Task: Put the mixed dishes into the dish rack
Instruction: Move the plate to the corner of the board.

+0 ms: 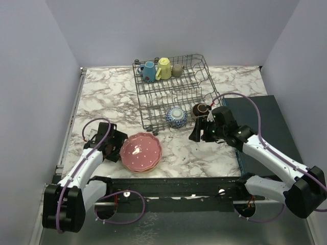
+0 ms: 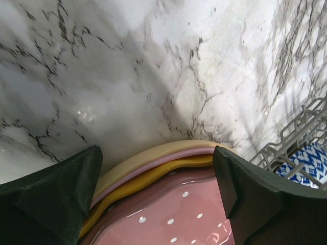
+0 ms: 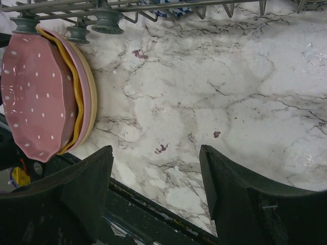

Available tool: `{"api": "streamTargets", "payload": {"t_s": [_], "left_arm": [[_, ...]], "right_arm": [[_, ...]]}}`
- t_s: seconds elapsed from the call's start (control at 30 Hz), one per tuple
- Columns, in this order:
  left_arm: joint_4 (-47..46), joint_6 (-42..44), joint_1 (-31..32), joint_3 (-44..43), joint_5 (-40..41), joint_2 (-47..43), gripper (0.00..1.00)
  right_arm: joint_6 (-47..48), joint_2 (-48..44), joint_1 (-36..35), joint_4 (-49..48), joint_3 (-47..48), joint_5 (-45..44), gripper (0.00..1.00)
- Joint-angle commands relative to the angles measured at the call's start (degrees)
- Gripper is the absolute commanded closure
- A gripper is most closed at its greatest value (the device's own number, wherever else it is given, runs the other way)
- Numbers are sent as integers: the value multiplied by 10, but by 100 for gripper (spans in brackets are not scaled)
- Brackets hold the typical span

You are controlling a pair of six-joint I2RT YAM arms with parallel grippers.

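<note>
The dish rack [image 1: 171, 92] stands at the back middle. Its far row holds a blue mug [image 1: 148, 71], a pale yellow mug [image 1: 163, 68] and a grey-beige mug [image 1: 177, 70]. A blue-white bowl [image 1: 177, 116] and a dark brown bowl [image 1: 201, 109] sit in its near end. A stack of plates [image 1: 141, 151] lies on the marble, a pink dotted plate [image 2: 189, 214] on top of a scalloped orange-yellow plate [image 2: 153, 176]. My left gripper [image 2: 158, 173] is open, its jaws either side of the stack's rim. My right gripper [image 3: 153, 199] is open over bare marble, in front of the rack.
A dark flat box [image 1: 260, 127] lies at the right of the table, under my right arm. The rack's feet [image 3: 107, 20] and lower wires run along the top of the right wrist view. The table's near edge has a black rail [image 1: 168, 185].
</note>
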State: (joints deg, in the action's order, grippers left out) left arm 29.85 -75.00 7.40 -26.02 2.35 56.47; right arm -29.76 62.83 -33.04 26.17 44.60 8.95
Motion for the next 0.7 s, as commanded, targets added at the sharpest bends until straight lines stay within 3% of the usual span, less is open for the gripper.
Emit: {"api": "streamTargets", "payload": {"t_s": [0.0, 0.33, 0.67], "left_arm": [[62, -42, 48, 22, -47, -7, 1], [43, -100, 154, -22, -5, 48, 1], [-18, -119, 252, -103, 24, 194, 1]], "right_arm": [[3, 12, -2, -22, 9, 17, 25], [-3, 0, -2, -19, 2, 15, 25], [-20, -27, -2, 0, -14, -13, 25]]}}
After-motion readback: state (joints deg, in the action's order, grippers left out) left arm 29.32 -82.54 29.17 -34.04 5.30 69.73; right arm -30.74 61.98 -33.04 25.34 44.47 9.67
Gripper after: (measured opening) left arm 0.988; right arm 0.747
